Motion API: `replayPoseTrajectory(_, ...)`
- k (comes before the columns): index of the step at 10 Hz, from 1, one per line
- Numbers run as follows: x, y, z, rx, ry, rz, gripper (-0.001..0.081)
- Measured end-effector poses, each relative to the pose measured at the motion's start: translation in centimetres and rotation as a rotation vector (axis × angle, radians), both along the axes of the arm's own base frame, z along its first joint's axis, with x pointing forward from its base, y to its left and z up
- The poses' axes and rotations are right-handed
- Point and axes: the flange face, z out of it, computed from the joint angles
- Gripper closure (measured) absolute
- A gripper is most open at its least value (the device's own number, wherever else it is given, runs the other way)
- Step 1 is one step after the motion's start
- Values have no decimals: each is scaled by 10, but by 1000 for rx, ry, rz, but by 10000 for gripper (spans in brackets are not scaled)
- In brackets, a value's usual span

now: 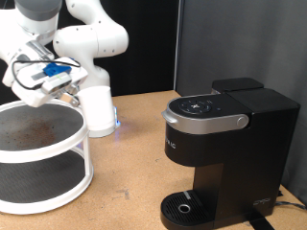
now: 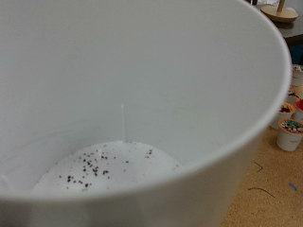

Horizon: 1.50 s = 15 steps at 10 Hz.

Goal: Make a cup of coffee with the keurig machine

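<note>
Filling almost the whole wrist view, the cup shows its open mouth and speckled white bottom, so its long axis runs along the fingers. Seen from outside, the gripper pinches the cup by its rim. It hangs upright, mouth up, beside a 2-tier round shelf, well apart from the keurig machine at the exterior view's right.

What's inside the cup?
The cup holds only tiny dark specks scattered on its white bottom. The near rim hides part of the bottom, so nothing can be said there.
</note>
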Motion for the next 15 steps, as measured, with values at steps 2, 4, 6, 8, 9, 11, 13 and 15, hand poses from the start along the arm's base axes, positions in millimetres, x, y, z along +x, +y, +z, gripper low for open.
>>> replayPoseTrajectory(2, 18, 25, -3, 2, -38, 27, 738)
replayPoseTrajectory(4, 24, 30, -7, -7, -44, 26, 738)
replayPoseTrajectory(6, 20, 31, -13, 24, -37, 45, 738)
replayPoseTrajectory(8, 19, 41, -35, -32, 11, 42, 738)
replayPoseTrajectory(9, 22, 48, -45, -72, 46, 37, 738)
replayPoseTrajectory(11, 29, 64, -67, -133, 87, 22, 738)
replayPoseTrajectory(13, 35, 82, -89, -162, 106, 19, 738)
replayPoseTrajectory(15, 38, 96, -112, -185, 116, 15, 738)
